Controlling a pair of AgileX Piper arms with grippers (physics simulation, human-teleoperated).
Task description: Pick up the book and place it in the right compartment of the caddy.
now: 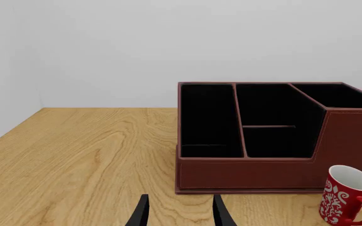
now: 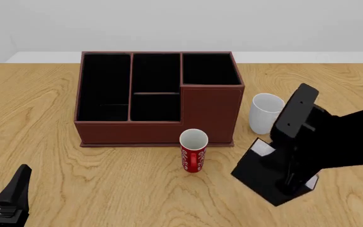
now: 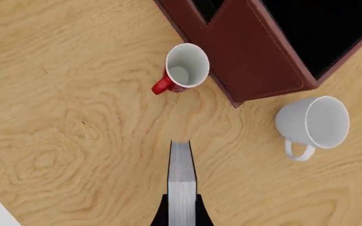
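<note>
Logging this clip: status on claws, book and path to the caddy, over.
Right claw shut on book, near table. Left claw open, idle. Right compartment unfilled. White mug and red mug stand near the route.

The right gripper [image 2: 289, 182] is clamping the black book [image 2: 264, 171] (tilted, white page edges showing) in front of the white mug [image 2: 264, 113], right of the red mug [image 2: 194, 151] standing before the caddy [image 2: 159, 98].

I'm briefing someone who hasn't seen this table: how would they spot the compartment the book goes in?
Find the caddy, the big red-brown box at mid-table. The right compartment is its squarish black-lined bay at the end nearest the white mug. Unlike the long narrow bay and two small divided bays beside it, it has taller walls and a tall solid front panel.
</note>
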